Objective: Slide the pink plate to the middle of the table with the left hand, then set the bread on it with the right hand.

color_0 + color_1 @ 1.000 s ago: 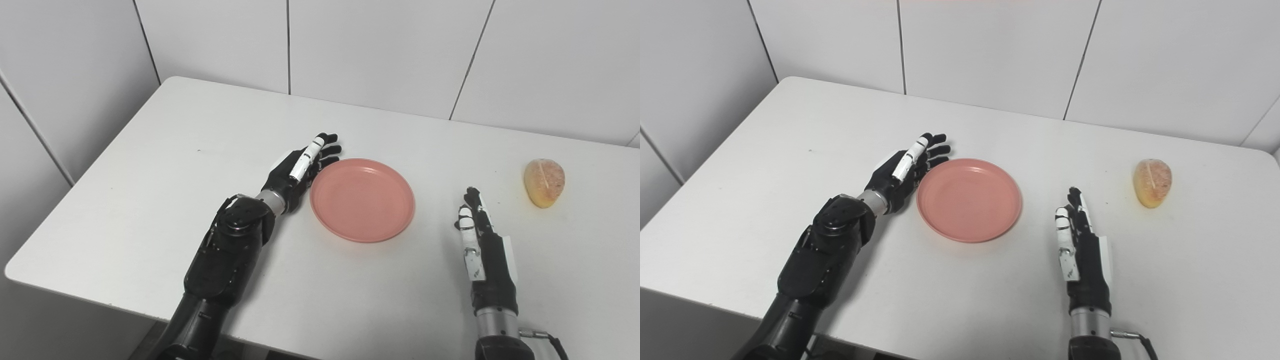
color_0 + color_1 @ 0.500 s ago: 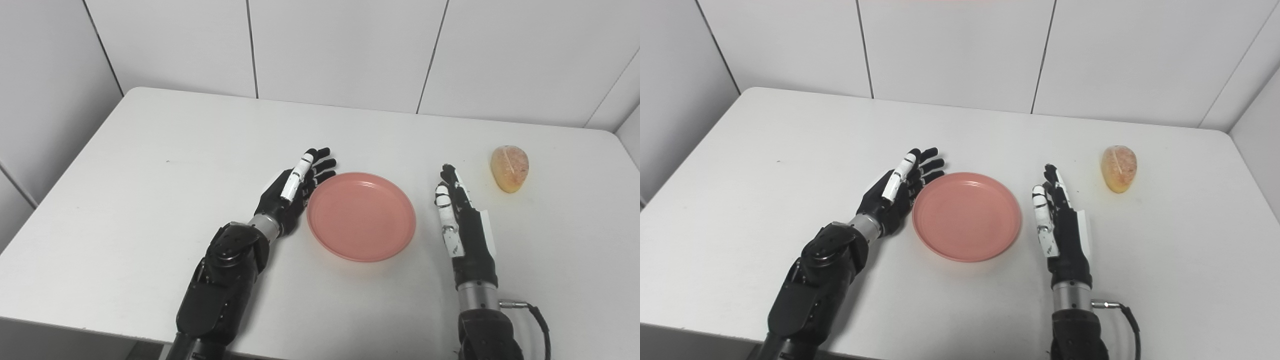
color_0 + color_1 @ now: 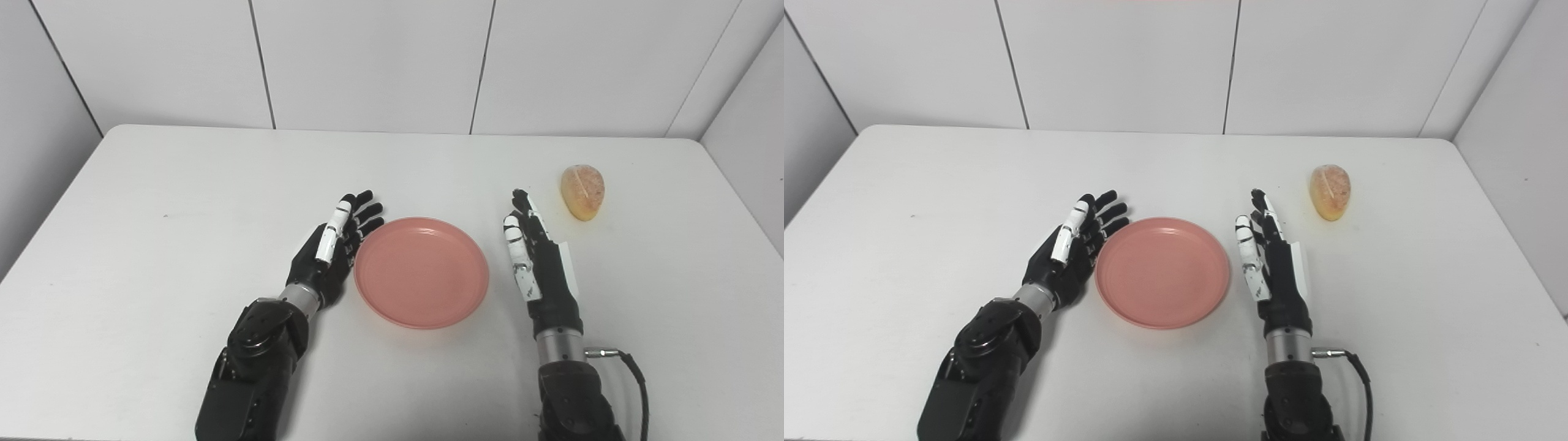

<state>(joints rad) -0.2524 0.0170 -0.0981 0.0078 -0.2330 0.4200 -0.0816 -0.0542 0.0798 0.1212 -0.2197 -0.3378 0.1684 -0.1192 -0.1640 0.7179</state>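
White-tiled walls enclose the table [image 3: 184, 184]; pink plate [image 3: 421, 272] sits mid-table, left hand [image 3: 335, 245] spread at its rim, right hand [image 3: 534, 257] extended, empty, short of the bread [image 3: 582, 191], which may roll if nudged.

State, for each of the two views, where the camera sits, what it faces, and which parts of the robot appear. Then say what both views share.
Left eye view: on the head, looking down at the white table; both forearms rise from the bottom edge, left hand and right hand open.
Right eye view: beside it, slightly rightward, same downward aim; the same arms sit further left in frame.
Shared: pink plate between the hands, bread far right, tiled wall behind.
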